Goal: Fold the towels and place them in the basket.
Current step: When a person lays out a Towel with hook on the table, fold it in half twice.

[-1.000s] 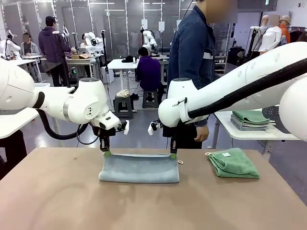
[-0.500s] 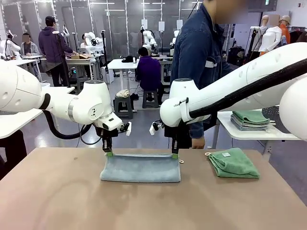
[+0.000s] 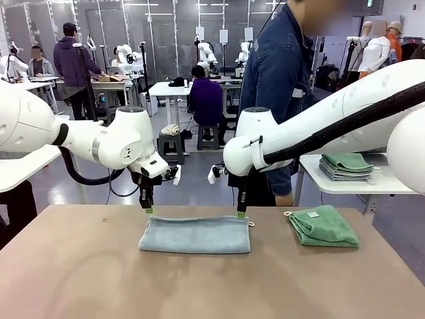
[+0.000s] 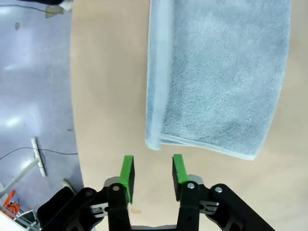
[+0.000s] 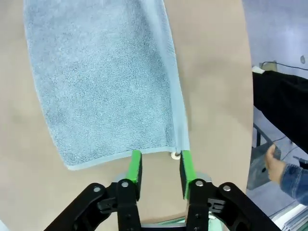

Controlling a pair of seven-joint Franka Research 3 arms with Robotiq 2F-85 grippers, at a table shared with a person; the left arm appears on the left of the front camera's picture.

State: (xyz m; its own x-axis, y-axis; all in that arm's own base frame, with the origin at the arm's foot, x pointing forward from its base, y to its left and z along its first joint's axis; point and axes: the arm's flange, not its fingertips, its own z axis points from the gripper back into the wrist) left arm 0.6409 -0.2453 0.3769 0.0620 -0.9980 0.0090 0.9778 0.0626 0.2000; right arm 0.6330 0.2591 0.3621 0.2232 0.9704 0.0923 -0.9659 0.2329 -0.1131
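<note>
Left gripper (image 3: 146, 210) is hovering, jaws apart and empty, just off the folded blue-grey towel's (image 3: 194, 234) far-left corner, right gripper (image 3: 240, 214) likewise off its far-right corner, both pointing down, green towel (image 3: 323, 226) lying apart rightward, near worktop (image 3: 199, 286) open.

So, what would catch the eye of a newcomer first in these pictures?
The pale blue-grey towel lies folded in the middle of the table, and above its two far corners the left jaws and the right jaws hang open, holding nothing. A folded mint green towel lies to its right, and a person in a blue jacket stands at the far side.
</note>
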